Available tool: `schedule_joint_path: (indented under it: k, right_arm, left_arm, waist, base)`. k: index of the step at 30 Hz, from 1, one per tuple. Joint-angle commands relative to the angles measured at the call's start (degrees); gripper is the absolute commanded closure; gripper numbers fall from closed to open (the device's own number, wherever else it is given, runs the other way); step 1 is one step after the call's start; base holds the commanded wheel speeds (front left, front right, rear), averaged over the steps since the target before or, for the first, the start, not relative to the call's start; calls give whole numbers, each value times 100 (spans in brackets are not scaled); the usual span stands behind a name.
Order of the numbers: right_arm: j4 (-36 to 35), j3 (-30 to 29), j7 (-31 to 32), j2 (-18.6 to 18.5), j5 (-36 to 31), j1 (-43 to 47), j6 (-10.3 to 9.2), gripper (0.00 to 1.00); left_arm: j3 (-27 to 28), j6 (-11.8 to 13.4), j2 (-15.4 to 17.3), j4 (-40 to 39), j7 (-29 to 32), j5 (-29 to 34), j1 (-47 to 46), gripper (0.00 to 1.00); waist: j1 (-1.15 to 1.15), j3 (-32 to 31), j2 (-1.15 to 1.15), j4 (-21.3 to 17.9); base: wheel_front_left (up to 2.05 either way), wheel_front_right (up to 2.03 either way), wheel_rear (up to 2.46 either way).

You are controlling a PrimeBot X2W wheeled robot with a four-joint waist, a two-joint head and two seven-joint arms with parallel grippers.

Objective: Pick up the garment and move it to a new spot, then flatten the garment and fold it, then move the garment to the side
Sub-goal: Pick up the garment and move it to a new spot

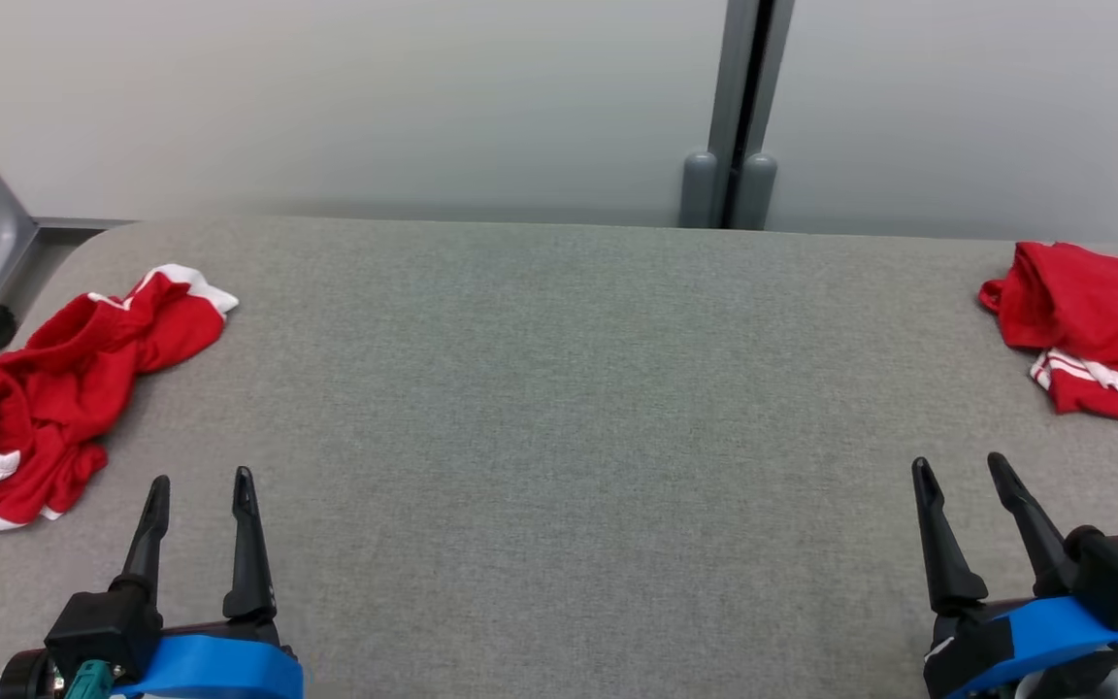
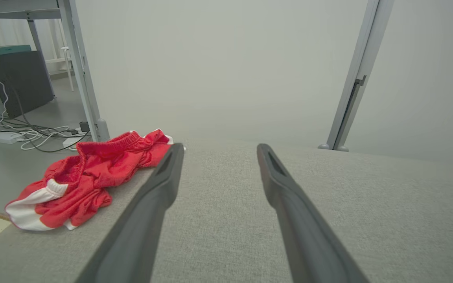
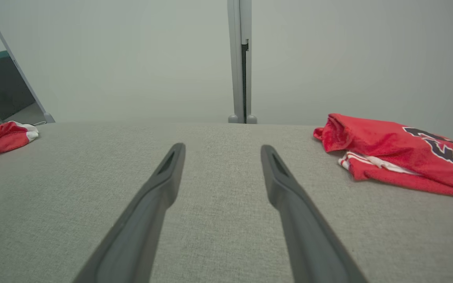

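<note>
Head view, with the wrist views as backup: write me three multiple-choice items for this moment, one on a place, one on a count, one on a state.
1. Where on the table does the crumpled garment lie?
A) centre B) left end C) right end
2. How many red garments lie on the table?
A) one B) two C) three
3. How does the left claw stand?
A) open, empty B) shut on cloth C) shut, empty

Key: 1 B, it sits by the left edge. 2 B, a second garment lies at the right end. 3 A, its fingers stand apart over bare table.
</note>
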Motion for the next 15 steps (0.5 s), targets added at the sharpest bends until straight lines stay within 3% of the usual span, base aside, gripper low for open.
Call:
schedule_joint_path:
  k: [1, 15]
  right_arm:
    - [38, 21, -29, 6, 30, 79, 1, 0]
    - [168, 180, -29, 4, -12, -10, 1, 0]
  left_arm:
    - [14, 32, 38, -5, 1, -16, -75, 0]
    - [158, 177, 179, -130, 88, -83, 14, 0]
  waist:
    - [0, 40, 0, 130]
    - [0, 13, 0, 1186]
  base:
    - [0, 0, 0]
    - [0, 0, 0]
